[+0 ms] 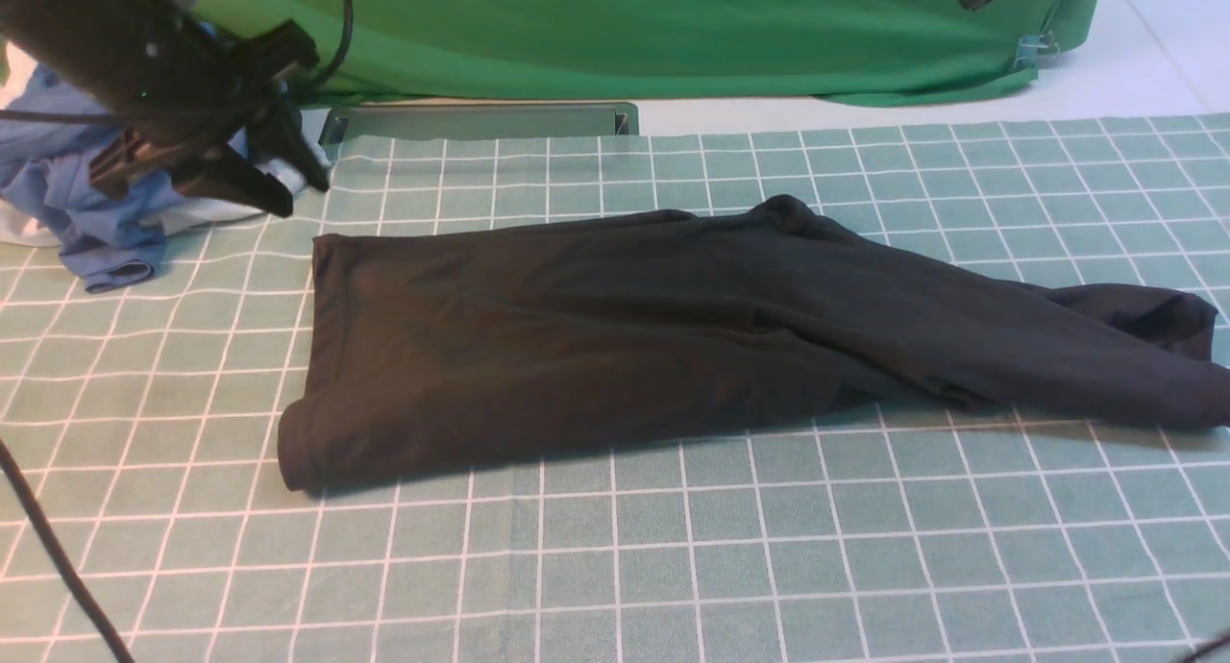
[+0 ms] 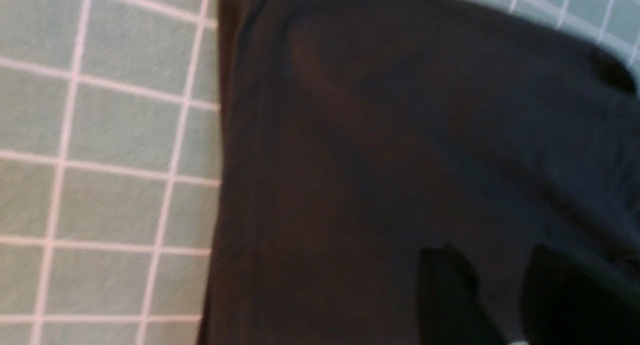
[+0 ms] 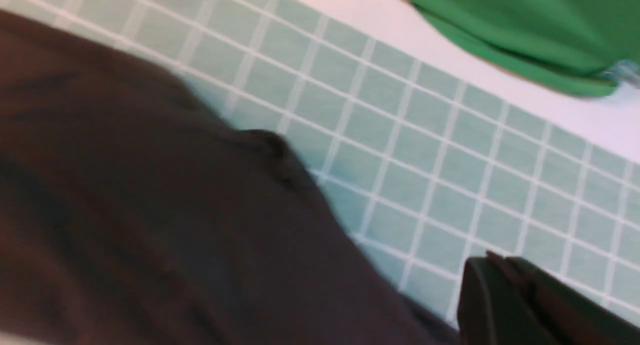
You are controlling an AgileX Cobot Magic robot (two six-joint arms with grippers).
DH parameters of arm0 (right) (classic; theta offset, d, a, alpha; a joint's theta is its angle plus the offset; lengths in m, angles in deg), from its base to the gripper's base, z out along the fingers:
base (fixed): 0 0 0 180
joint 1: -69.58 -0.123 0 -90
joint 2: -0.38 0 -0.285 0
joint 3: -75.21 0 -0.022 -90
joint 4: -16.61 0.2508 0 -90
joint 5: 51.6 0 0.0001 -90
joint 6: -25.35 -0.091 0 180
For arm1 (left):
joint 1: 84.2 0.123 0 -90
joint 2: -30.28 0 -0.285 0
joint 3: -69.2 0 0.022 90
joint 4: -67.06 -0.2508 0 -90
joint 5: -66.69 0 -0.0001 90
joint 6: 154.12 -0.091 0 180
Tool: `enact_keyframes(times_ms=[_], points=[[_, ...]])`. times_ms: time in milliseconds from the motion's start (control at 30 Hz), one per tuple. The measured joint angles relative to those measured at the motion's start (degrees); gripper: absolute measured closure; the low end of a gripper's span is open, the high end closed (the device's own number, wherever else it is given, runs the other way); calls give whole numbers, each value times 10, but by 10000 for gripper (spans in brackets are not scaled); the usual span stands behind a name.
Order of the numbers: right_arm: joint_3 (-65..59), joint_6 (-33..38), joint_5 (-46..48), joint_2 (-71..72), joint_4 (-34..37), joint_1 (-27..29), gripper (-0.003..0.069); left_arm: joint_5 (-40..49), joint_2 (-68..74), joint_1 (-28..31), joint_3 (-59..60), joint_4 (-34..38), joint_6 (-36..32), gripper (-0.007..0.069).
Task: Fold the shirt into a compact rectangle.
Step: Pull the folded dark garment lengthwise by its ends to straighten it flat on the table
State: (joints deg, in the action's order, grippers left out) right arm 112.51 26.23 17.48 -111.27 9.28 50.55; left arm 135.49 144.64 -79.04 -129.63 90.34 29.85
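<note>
Checked mat: shirt lies flat mid-mat as a long band, sleeve end bunched on the right, likely staged for crosswise folds. Left gripper hovers beyond its far-left corner, fingers apart, empty. Right gripper aloft near the far edge; it is shut.

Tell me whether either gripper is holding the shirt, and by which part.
Nothing is held. The shirt lies free on the checked cloth. The left gripper is open and empty; the right gripper shows no fabric in it.
</note>
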Motion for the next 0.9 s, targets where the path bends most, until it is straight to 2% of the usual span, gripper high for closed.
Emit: enact_keyframes(times_ms=[67, 133, 267, 333, 500, 600, 633, 667, 700, 733, 767, 900], points=[[-48, 8, 1, 46, 27, 0, 635, 0, -26, -2, 36, -12, 0, 584], [-106, 13, 3, 97, 40, 0, 635, 1, -61, -7, 84, -20, 0, 607], [-201, 8, 5, 167, 46, 0, 635, 1, -115, -21, 187, -21, 6, 607], [-282, -14, -14, 214, 49, 0, 635, -40, -154, -37, 275, -21, 28, 591], [-413, -27, -44, 258, 53, 0, 635, -155, -180, -85, 413, -20, 73, 511], [-481, -12, -46, 261, 54, 0, 635, -241, -180, -138, 482, -20, 82, 391], [-495, -9, -49, 261, 54, 0, 635, -263, -180, -148, 490, -20, 83, 353], [-498, -9, -50, 261, 54, 0, 635, -267, -180, -148, 490, -20, 83, 353], [-515, -9, -54, 261, 54, 0, 635, -290, -180, -156, 494, -22, 83, 294], [-518, -9, -54, 261, 54, 0, 635, -297, -180, -156, 494, -22, 83, 279], [-524, -9, -55, 261, 54, 0, 635, -309, -180, -156, 490, -29, 84, 232], [-526, -9, -65, 261, 54, 0, 635, -289, -180, -143, 450, -74, 112, 125]])
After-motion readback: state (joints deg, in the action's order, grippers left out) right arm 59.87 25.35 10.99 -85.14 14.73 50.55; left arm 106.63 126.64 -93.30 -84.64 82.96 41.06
